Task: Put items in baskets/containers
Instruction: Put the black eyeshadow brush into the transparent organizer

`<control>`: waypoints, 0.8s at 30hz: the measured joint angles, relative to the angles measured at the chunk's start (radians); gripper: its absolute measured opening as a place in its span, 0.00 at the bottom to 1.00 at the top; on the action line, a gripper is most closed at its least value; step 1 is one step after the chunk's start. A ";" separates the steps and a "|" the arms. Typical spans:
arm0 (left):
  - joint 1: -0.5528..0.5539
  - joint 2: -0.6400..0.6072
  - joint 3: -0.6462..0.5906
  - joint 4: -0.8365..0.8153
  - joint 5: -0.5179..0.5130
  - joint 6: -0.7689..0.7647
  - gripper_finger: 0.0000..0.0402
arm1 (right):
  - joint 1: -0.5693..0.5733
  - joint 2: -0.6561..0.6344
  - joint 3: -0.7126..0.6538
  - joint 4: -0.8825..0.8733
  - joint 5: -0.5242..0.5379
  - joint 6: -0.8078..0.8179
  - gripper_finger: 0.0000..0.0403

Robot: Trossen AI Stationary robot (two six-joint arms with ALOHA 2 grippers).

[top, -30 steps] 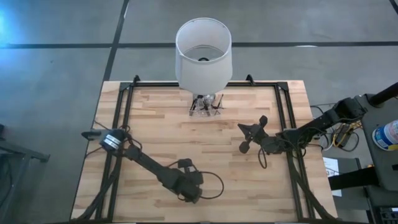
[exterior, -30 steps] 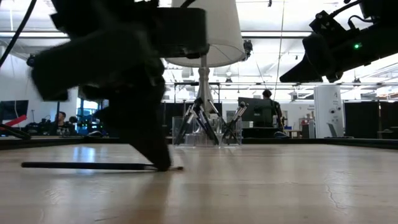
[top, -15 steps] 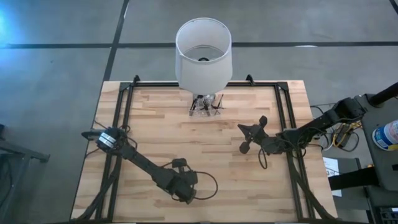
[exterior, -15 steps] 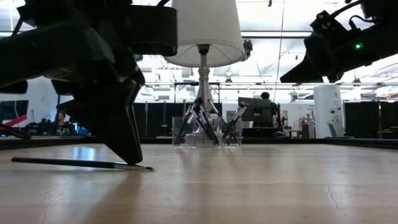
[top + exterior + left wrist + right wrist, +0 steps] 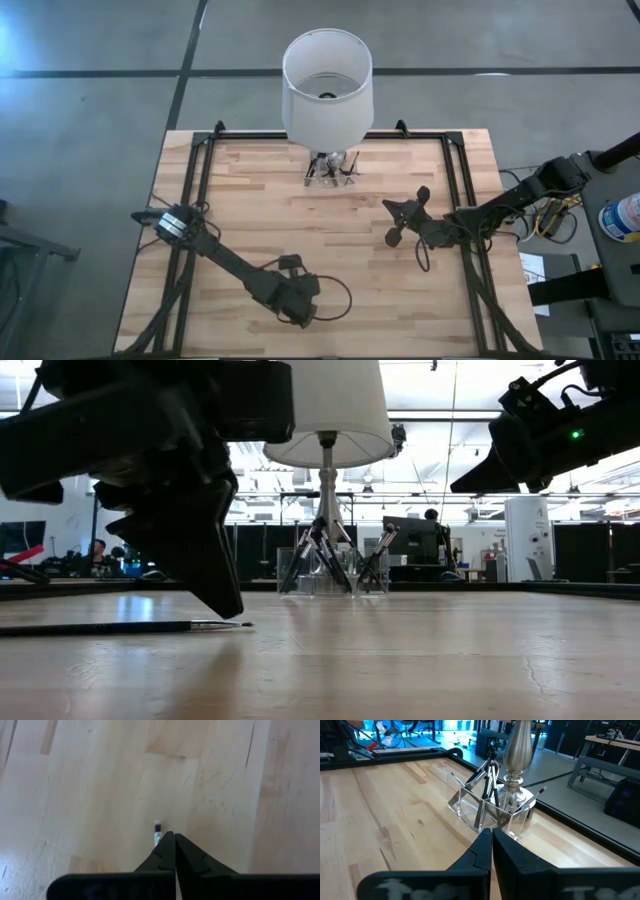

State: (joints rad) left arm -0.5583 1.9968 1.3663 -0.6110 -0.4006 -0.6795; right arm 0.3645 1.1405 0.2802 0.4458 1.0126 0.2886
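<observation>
1. The left arm is reaching low over the near part of the table (image 5: pixel 330 230), elbow bent, with the left gripper (image 5: pixel 228 605) pointing steeply down – its tip is hovering just above the wood. The right arm is waiting at the table's right side, its right gripper (image 5: pixel 393 238) hanging well above the surface and facing left across the table.

2. Compared with half a second ago, the left gripper is sitting slightly higher and the brush (image 5: pixel 120 627) is lying flat, as it was before.

3. The left gripper's fingers (image 5: pixel 162 855) are pressed together and gripping nothing – the brush is lying just beneath and beside the tip, its pale end (image 5: pixel 157 834) poking out past the fingertips. The right gripper's fingers (image 5: pixel 480 847) are likewise closed and empty. Far ahead of both, the clear holder (image 5: pixel 485 812) is standing at a lamp's (image 5: pixel 327 85) base, with several brushes (image 5: pixel 325 555) leaning inside it.
</observation>
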 joint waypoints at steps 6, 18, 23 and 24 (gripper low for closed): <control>-0.001 0.000 0.001 0.016 -0.004 -0.006 0.10 | 0.000 0.000 0.000 0.000 0.000 0.000 0.02; 0.014 0.000 -0.014 0.004 -0.058 -0.010 0.24 | 0.000 0.000 0.000 0.000 0.000 0.000 0.02; 0.015 -0.001 -0.051 0.018 -0.058 -0.013 0.24 | 0.000 0.000 0.000 0.000 0.000 0.000 0.02; 0.015 -0.002 -0.056 0.021 -0.058 -0.016 0.24 | 0.000 0.000 0.000 0.000 0.000 0.000 0.02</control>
State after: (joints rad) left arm -0.5430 1.9945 1.3107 -0.5903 -0.4590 -0.6953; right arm 0.3645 1.1404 0.2802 0.4458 1.0126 0.2890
